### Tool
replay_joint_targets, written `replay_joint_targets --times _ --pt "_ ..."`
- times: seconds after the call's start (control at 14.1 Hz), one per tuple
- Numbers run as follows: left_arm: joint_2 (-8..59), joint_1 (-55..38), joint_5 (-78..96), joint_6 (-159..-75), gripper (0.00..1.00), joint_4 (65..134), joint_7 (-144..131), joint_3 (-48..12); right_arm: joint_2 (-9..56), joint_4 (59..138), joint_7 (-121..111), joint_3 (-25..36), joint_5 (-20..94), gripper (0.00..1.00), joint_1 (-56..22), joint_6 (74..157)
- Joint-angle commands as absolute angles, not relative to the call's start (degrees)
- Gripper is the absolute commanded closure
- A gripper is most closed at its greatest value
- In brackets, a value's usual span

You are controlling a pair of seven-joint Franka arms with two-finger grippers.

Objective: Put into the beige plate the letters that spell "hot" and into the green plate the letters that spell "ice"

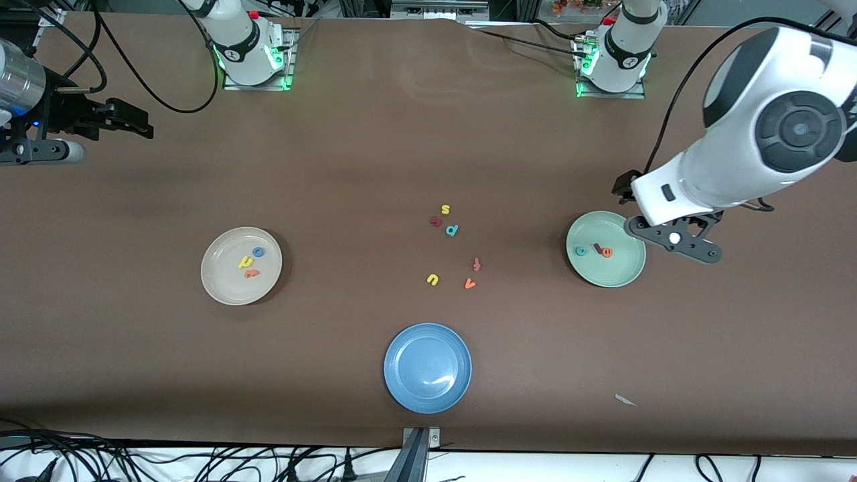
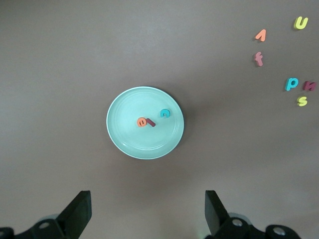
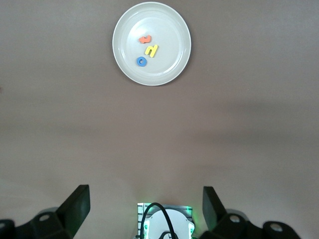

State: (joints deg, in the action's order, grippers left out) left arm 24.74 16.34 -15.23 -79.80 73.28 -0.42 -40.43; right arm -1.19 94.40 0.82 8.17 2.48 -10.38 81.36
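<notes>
- The right arm's black two-finger pincer (image 1: pixel 137 124) hangs in the air over bare brown bench (image 1: pixel 348 147) at the right arm's end, up near the robots' bases; its jaws stand wide apart with nothing between them, and its wrist view shows the two dark fingers (image 3: pixel 75 206) spread to either side.
- The round, shallow cream-beige plate (image 1: pixel 221 281), plain and smooth, lies toward the right arm's end of the bench. In it sit three small foam letters: a blue ring-shaped o (image 1: pixel 258 252), a yellow h (image 1: pixel 245 262) and an orange t (image 1: pixel 251 273), close together.
- The round blue plate (image 1: pixel 402 388), glossy, lies near the bench edge closest to the front camera, between the two other plates.
- On the bench's middle lies a loose scatter of foam letters: a yellow s (image 1: pixel 445 210), a dark red n-like letter (image 1: pixel 436 221), a teal p (image 1: pixel 452 230), a yellow u (image 1: pixel 432 279), a dull red f-like letter (image 1: pixel 477 264) and an orange v (image 1: pixel 470 284).
- The round pale mint-green plate (image 1: pixel 609 274), same shape as the beige one, lies toward the left arm's end. It holds a teal c (image 1: pixel 580 251), a dark red bar-like i (image 1: pixel 598 248) and an orange e (image 1: pixel 606 252); the i touches the e.
- The left arm's black pincer (image 1: pixel 676 239) hovers over the green plate's rim, jaws wide and empty.
- A small white scrap (image 1: pixel 625 400) lies on the bench nearer the front camera than the green plate.
</notes>
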Motion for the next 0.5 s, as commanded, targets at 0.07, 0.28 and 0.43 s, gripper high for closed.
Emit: replay_joint_targets --times 0.07,0.28,0.43 --pt "22.1 17.4 -12.1 -79.4 0.0 73.3 -0.1 -38.6 -0.6 92.8 0.4 7.9 1.6 0.0 -10.1 79.7" --pt "16.7 12.1 -4.4 -81.8 0.0 74.5 0.1 -26.0 -0.6 92.7 0.4 7.9 1.6 0.0 -10.1 79.8" --pt "13.8 6.4 -3.2 -82.6 0.0 76.6 0.1 -19.0 -0.6 92.7 0.5 7.9 1.6 0.0 -10.1 79.8"
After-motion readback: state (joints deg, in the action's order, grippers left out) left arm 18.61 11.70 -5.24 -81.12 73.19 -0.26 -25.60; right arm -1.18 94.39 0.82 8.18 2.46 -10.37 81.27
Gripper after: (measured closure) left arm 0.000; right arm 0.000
